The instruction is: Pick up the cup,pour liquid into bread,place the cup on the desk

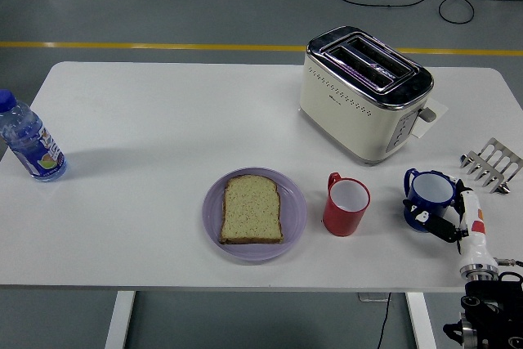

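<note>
Your table, white, carries these items.

1. Blue cup: upright at the right, near the front edge, handle toward the left. It stands on the table, well right of the plate. Your right hand is at its near right side, dark fingers against the lower wall. You cannot tell from this view whether they grip the cup or only touch it.

2. Right arm: enters from the lower right corner, white wrist section just behind the hand.

3. Red cup: upright, white inside, handle at the top left. It sits between the plate and the blue cup, just beside the plate's right rim.

4. Plate: lilac, round, near the front edge at centre.

5. Bread: one slice, lying flat in the middle of the plate.

6. Toaster: cream with chrome top, two slots, set at an angle behind the cups.

7. Rack: small metal toast rack at the right edge, behind the blue cup.

8. Bottle: clear plastic, blue cap, upright at the far left edge.
</note>
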